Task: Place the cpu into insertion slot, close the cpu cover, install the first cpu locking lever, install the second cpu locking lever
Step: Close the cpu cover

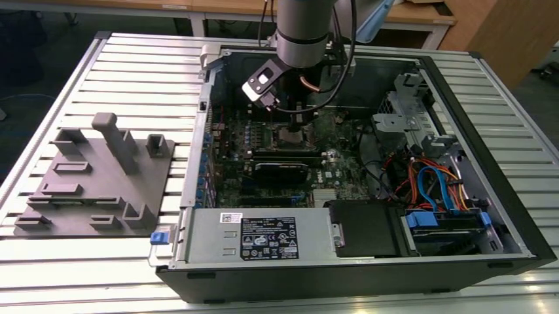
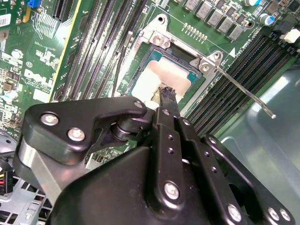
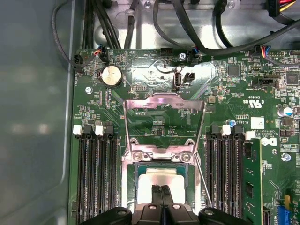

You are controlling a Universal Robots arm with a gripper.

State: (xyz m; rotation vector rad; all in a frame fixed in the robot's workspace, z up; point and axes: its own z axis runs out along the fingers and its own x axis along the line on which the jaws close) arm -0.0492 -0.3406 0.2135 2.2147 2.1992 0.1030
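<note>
The cpu (image 3: 164, 177) lies flat in the insertion slot (image 3: 137, 183), its silvery top up; in the second wrist view the cpu (image 2: 157, 77) sits inside the dark socket rim (image 2: 174, 55). My gripper (image 3: 161, 191) is shut, its two thin fingers pressed together with the tips resting on or just above the chip's top. The cpu cover (image 3: 163, 99) stands swung open, away from the socket. A thin locking lever (image 2: 243, 91) sticks out free beside the socket. In the exterior view my gripper (image 1: 300, 122) hangs over the socket (image 1: 287, 137) inside the case.
Black memory slots (image 3: 93, 178) flank the socket on both sides. A coin battery (image 3: 111, 75) and cable bundles (image 3: 187, 28) lie beyond the open cover. The case's metal wall (image 2: 262, 140) is close by. A grey fixture plate (image 1: 91, 180) sits at the exterior view's left.
</note>
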